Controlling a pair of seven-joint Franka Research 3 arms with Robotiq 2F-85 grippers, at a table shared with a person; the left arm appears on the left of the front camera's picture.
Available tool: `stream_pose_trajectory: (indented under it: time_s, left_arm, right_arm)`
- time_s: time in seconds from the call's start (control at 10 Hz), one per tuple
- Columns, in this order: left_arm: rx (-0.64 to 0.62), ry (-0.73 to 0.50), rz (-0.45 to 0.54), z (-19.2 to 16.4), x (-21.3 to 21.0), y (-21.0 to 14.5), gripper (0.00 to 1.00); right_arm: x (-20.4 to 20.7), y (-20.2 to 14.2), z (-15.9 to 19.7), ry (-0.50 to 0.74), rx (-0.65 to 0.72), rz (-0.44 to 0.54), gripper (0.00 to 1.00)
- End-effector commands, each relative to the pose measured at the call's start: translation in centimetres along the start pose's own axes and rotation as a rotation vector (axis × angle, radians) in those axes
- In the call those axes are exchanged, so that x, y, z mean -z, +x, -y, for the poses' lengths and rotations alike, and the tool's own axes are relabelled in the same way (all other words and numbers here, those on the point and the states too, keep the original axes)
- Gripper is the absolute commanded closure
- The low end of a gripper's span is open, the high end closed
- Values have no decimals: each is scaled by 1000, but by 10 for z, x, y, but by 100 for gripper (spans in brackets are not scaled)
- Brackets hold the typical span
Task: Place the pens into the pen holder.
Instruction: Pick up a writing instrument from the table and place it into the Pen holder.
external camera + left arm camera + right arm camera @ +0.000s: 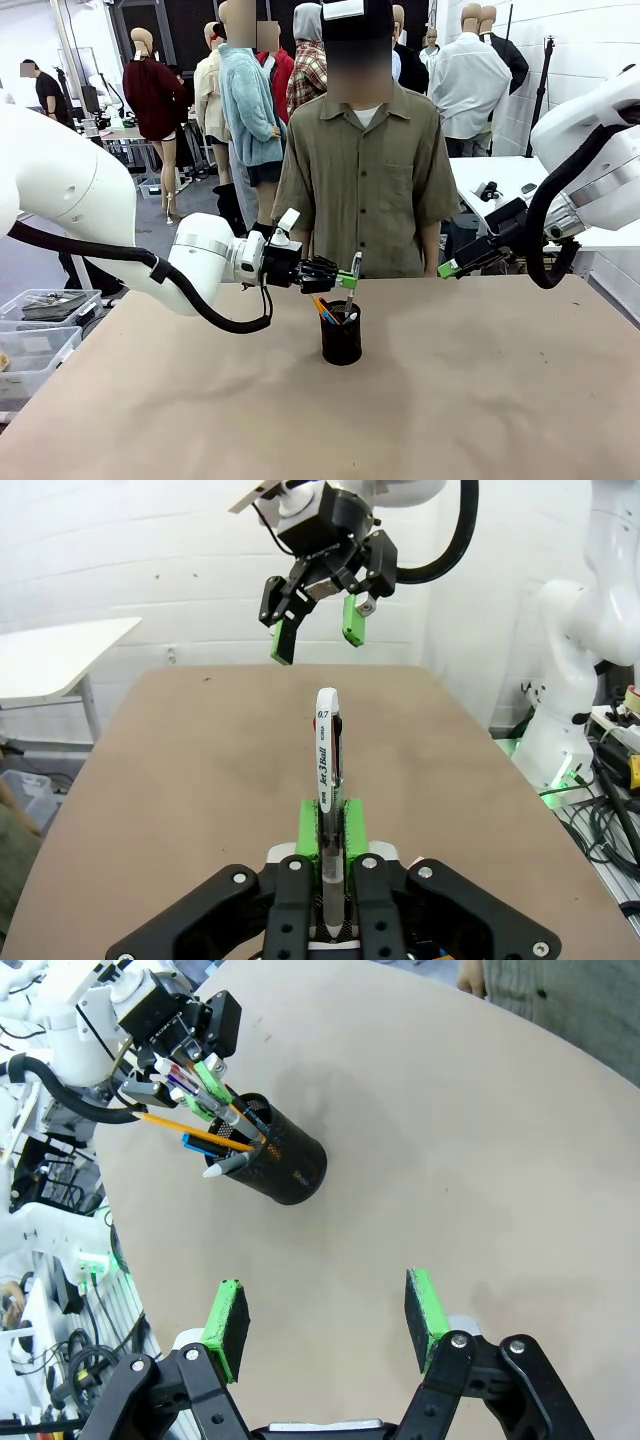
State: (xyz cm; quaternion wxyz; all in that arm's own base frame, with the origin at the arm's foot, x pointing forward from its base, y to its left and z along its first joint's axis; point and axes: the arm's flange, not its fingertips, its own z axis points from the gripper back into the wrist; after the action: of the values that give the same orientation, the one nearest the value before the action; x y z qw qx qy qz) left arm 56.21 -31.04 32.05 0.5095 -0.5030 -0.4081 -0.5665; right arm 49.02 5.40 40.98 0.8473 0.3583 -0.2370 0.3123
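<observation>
At frame centre, the left gripper (345,281) is clamped on the white-silver pen (352,285), its tip above the pen holder (341,335) (orange pen (322,309) already inside). Lower straight, then release. The right gripper (447,268), wide open and empty, hangs clear at right.
</observation>
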Motion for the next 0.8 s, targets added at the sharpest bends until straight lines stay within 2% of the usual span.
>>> stream_pose_trajectory:
  time_s: [0.0, 0.2, 0.3, 0.6, 0.7]
  left_arm:
    - [-20, -10, -35, -6, 0, 1, 100]
    - [-18, -13, -38, -5, -1, 0, 100]
    - [-13, -14, -41, -5, 0, 0, 92]
    - [-12, -14, -29, -2, -3, 0, 34]
    - [-2, -9, -17, -1, -5, 2, 34]
  right_arm:
    - [2, 1, 2, 18, -15, 25, 22]
    - [2, 1, 2, 18, -15, 25, 22]
    - [2, 1, 2, 18, -15, 25, 22]
    - [2, 1, 2, 18, -15, 25, 22]
    - [2, 1, 2, 18, -15, 25, 22]
